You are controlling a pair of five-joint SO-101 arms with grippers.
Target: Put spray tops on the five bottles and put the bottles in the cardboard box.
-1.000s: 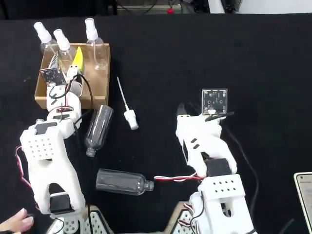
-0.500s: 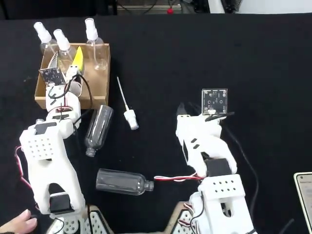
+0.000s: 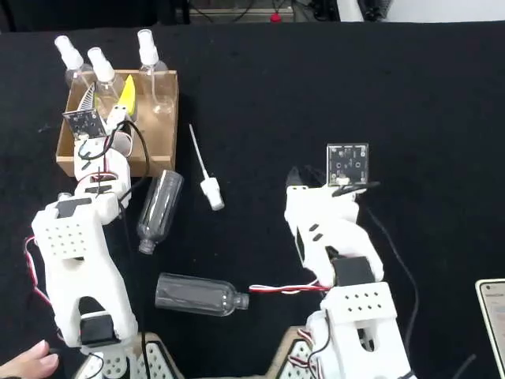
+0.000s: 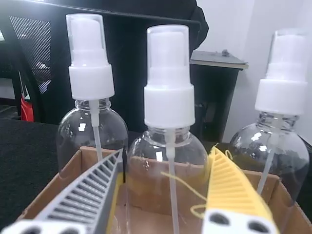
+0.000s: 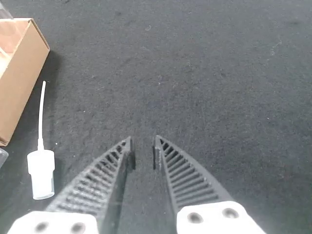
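Three clear bottles with white spray tops (image 3: 147, 47) (image 3: 99, 63) (image 3: 67, 51) stand upright along the far side of the cardboard box (image 3: 162, 130). My left gripper (image 3: 108, 99) hangs open over the box. Its grey finger (image 4: 87, 195) and yellow finger (image 4: 229, 190) flank the middle bottle (image 4: 168, 146) without holding it. Two bottles without tops lie on the table, one beside the box (image 3: 160, 207) and one nearer the arm bases (image 3: 197, 294). A loose spray top (image 3: 210, 189) (image 5: 41, 173) lies between the arms. My right gripper (image 5: 144, 141) is held above mid-table, open by a narrow gap, holding nothing.
Black cloth covers the table (image 3: 410, 95). A red and white cable (image 3: 284, 288) runs from the right arm's base towards the near bottle. A flat white thing (image 3: 493, 316) lies at the right edge.
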